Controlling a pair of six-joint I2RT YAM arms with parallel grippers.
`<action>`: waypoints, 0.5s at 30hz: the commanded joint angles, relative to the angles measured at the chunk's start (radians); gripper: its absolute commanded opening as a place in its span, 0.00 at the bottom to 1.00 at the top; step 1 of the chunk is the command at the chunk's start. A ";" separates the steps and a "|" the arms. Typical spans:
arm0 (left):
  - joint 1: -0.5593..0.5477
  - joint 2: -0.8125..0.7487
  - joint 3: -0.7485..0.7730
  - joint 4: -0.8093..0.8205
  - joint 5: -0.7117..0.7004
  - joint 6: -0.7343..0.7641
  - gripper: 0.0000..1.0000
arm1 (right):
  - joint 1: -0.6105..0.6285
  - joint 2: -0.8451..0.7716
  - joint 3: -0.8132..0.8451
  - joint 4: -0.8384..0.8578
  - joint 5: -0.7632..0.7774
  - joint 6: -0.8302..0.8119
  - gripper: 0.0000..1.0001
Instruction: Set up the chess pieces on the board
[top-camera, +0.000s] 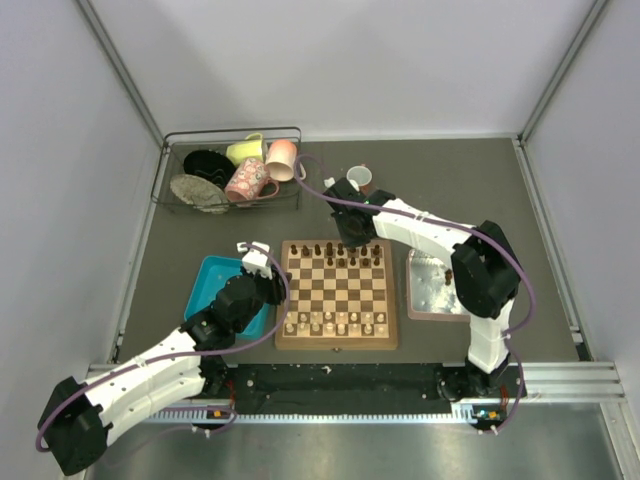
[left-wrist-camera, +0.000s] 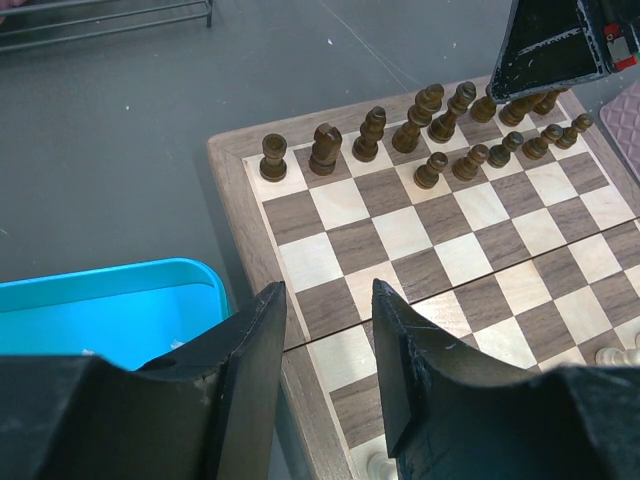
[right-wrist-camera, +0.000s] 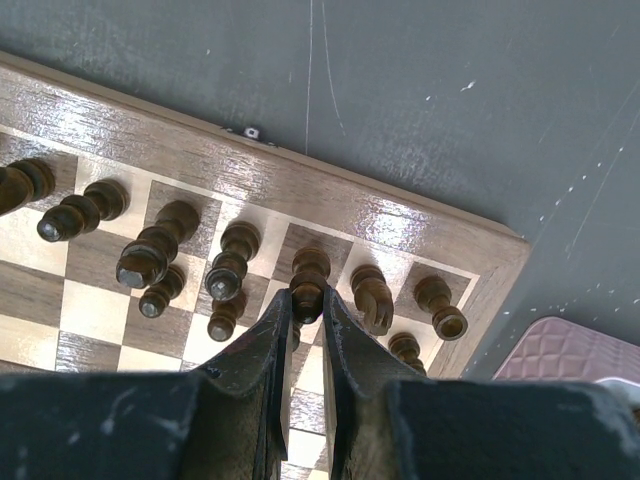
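Crowding the right hand (right-wrist-camera: 305, 298) on both sides are turned, dark brown chess pieces (right-wrist-camera: 230, 265), standing in two rows on the board (right-wrist-camera: 400, 215), whose frame lies just ahead. A pinkish tray (right-wrist-camera: 580, 355) sits off to its right. Its fingers pinch one dark piece (right-wrist-camera: 311, 270) upright on a back-row square. The left hand (left-wrist-camera: 325, 300) hangs open over the board's edge, with a blue tray (left-wrist-camera: 100, 300) just to its left on the grey surface (left-wrist-camera: 120, 130).

The dark table (top-camera: 450, 190) carries the board (top-camera: 337, 343), blue tray (top-camera: 205, 285) and basket (top-camera: 232, 132).
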 joint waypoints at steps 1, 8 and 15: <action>-0.004 0.003 -0.007 0.066 -0.008 -0.004 0.45 | -0.013 0.008 0.016 0.034 0.014 0.002 0.00; -0.003 0.002 -0.008 0.066 -0.008 -0.004 0.45 | -0.021 0.014 0.007 0.041 0.005 -0.003 0.00; -0.004 0.000 -0.008 0.065 -0.009 -0.004 0.45 | -0.022 0.014 -0.008 0.050 -0.009 -0.001 0.00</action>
